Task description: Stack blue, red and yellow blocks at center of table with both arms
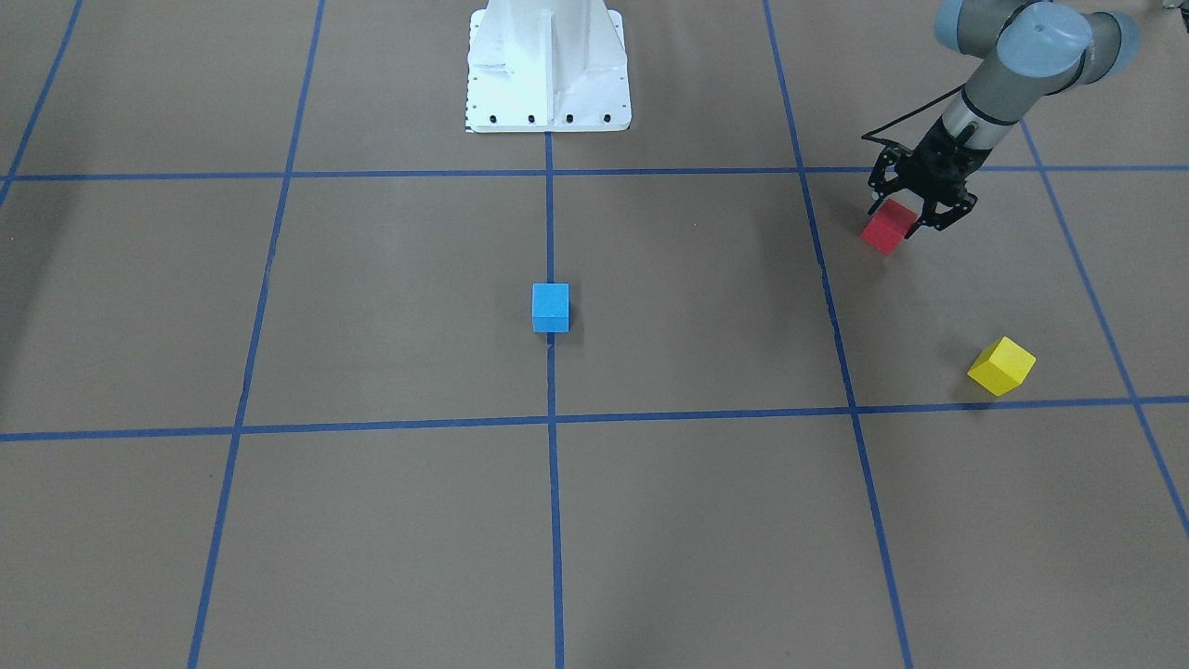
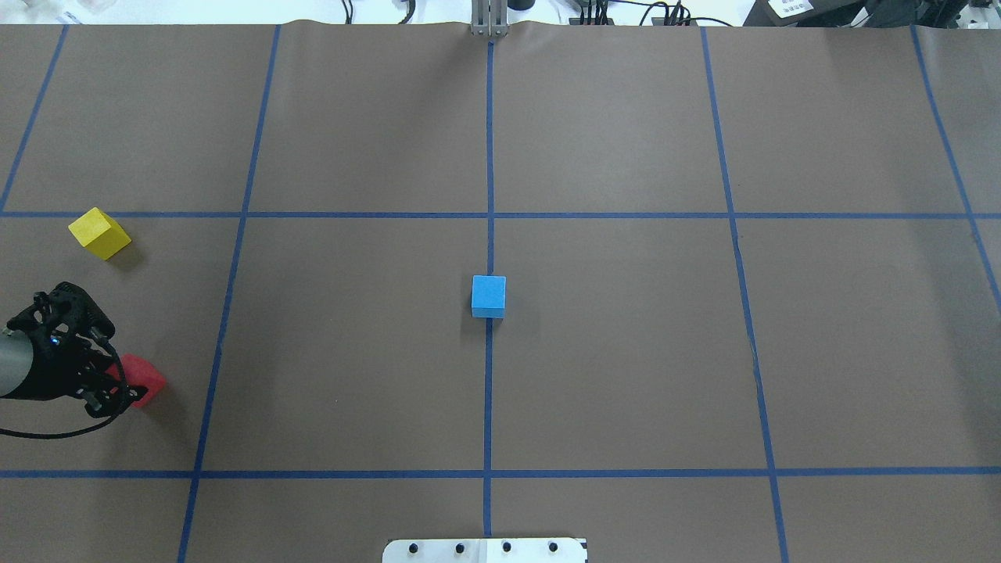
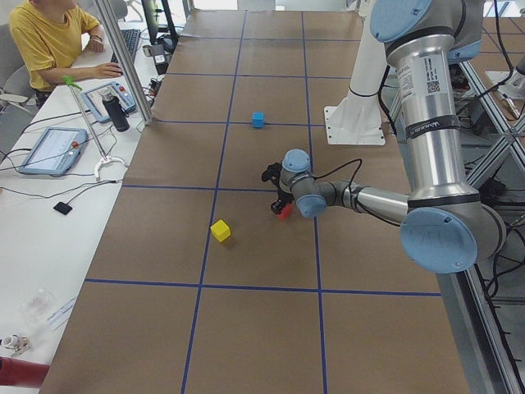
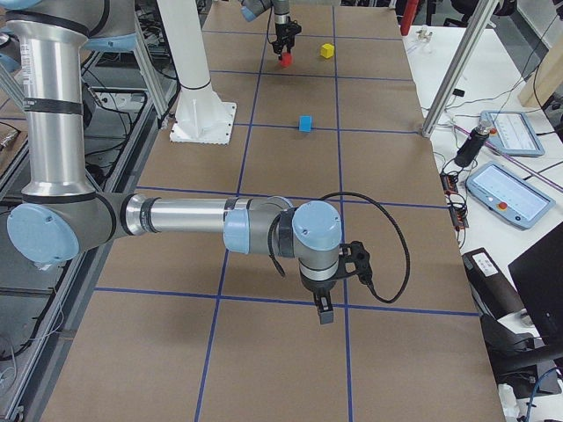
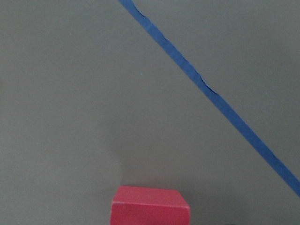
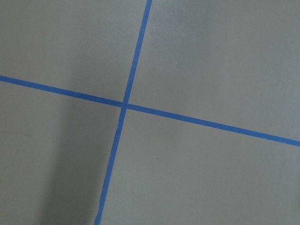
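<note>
The blue block (image 1: 550, 308) sits on the centre tape line of the table (image 2: 489, 296). The yellow block (image 1: 1001, 366) lies on the robot's left side (image 2: 98, 233). My left gripper (image 1: 901, 218) is closing on the red block (image 1: 889, 226), with a finger on each side of it, low over the table (image 2: 141, 381). The left wrist view shows the red block (image 5: 150, 206) at its bottom edge. My right gripper (image 4: 324, 315) shows only in the exterior right view, hanging above the table far from the blocks. I cannot tell whether it is open or shut.
Blue tape lines (image 2: 489, 156) divide the brown table into squares. The white robot base (image 1: 548, 70) stands at the robot's edge of the table. An operator (image 3: 49, 41) sits at a side desk with tablets (image 3: 53, 149).
</note>
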Available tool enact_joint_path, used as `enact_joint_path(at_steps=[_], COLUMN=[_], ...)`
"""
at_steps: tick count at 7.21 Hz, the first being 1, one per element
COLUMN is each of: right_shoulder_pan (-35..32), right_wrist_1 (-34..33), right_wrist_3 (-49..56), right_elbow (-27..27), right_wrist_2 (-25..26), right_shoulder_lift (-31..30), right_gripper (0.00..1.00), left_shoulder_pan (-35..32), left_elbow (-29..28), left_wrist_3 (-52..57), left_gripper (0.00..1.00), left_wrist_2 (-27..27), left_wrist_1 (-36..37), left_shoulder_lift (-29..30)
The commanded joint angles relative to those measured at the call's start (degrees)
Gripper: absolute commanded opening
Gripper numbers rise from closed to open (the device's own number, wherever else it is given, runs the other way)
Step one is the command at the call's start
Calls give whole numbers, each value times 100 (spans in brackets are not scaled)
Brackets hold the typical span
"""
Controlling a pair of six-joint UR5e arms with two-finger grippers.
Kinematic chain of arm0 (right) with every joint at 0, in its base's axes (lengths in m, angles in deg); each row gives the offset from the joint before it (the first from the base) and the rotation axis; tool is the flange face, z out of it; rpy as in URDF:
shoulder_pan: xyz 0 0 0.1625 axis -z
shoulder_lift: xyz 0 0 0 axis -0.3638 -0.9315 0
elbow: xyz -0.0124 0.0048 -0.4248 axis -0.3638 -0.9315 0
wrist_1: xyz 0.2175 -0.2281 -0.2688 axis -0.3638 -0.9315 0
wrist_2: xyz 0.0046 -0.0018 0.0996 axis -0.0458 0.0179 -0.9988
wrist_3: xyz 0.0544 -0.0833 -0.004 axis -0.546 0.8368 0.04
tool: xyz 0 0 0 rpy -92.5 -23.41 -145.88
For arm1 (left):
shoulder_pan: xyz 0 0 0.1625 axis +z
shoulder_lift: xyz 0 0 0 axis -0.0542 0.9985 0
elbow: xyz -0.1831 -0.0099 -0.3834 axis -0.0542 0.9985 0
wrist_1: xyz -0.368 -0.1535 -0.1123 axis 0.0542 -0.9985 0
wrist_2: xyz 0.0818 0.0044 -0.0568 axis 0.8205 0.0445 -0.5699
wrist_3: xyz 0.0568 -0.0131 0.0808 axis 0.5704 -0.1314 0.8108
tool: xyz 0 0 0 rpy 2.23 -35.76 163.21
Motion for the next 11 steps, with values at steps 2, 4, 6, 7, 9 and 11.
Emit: enact_joint_path(at_steps=[2,4,6,7,9,11], right_shoulder_pan=[-168,-187,-187,-143,-81,-81], right_wrist_1=[63,81,72,81,72,81], right_wrist_3=[18,1,-531,-857,-878,-852], right_elbow=[-446,-466,-431,-396,-404,-404], right_wrist_2=[11,29,29,20,20,20], right_shoulder_lift=[-37,-440,-381,-345,-266,-266], right_gripper=[100,100,100,100,100,100], left_shoulder_pan=[-96,-140,-114,26,421,650], left_elbow=[603,845,739,530,-346,-1295], left_wrist_3=[-87,-793,-1570,-1973,-2799,-3423], left_gripper=[0,0,0,0,0,0], left_wrist_2=[-65,-21,5,75,470,749], left_wrist_1=[641,2275,4608,5359,5402,5384], left_shoulder_lift=[214,1544,3712,4523,5563,6469])
